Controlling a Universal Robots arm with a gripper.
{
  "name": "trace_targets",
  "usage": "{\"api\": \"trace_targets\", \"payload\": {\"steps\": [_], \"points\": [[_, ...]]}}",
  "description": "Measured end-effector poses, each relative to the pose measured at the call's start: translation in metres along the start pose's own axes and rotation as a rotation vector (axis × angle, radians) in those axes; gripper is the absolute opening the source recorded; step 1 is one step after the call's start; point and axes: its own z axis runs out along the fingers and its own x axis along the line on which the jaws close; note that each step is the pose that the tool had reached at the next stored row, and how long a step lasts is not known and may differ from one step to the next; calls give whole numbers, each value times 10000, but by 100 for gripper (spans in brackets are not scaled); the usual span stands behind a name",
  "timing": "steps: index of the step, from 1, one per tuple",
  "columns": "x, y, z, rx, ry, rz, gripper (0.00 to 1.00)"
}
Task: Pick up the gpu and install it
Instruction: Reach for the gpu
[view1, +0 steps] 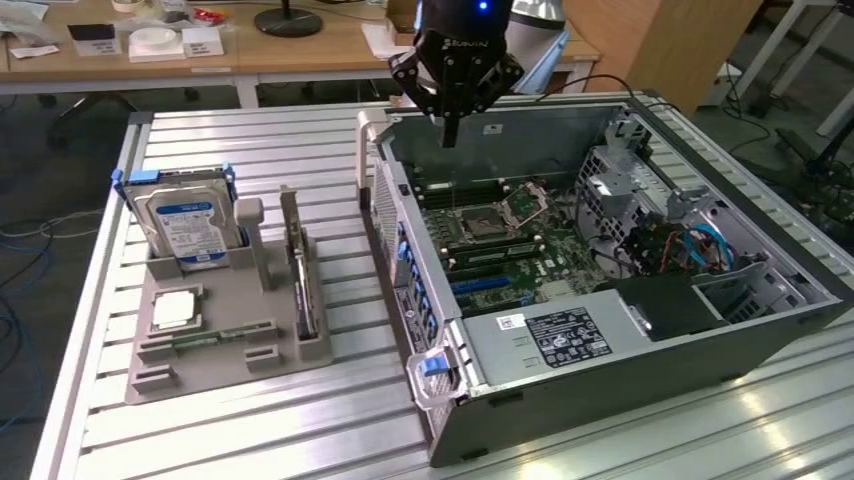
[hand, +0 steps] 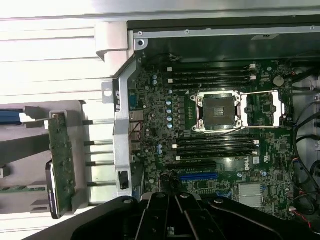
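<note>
The hand (view1: 451, 132) is clenched, its dark fingertips pressed together with nothing between them, and it hangs in the air over the inside of the open computer case (view1: 641, 380), touching nothing. In the wrist view the hand (hand: 175, 207) looks down on the motherboard (hand: 150, 120), which has a bare processor socket (hand: 217, 111) with rows of dark memory slots on either side. In the exterior view the motherboard (view1: 561, 265) lies at about five o'clock from the hand. Beyond it on much the same line sits the grey power supply (view1: 561, 335) with its black label, and a bundle of blue cables (view1: 701, 245) is at about four o'clock. The graphics card (view1: 304, 300) is well apart from the hand, at about seven o'clock from it and outside the case. It stands on edge, dark and blade-like, in a slot of the grey holder (view1: 220, 375) on the slatted metal bench (view1: 240, 150). The wrist view shows the graphics card (hand: 62, 160) as a green board upright in that holder, near the case's wall. A hard drive (view1: 187, 225) with a blue-white label stands upright in the same holder, at about ten o'clock from the card.
</note>
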Motion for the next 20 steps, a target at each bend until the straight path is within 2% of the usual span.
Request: {"api": "trace_targets", "payload": {"steps": [7, 20], "points": [[125, -10, -1, 0, 0, -1, 10], [420, -32, -4, 0, 0, 0, 10]]}}
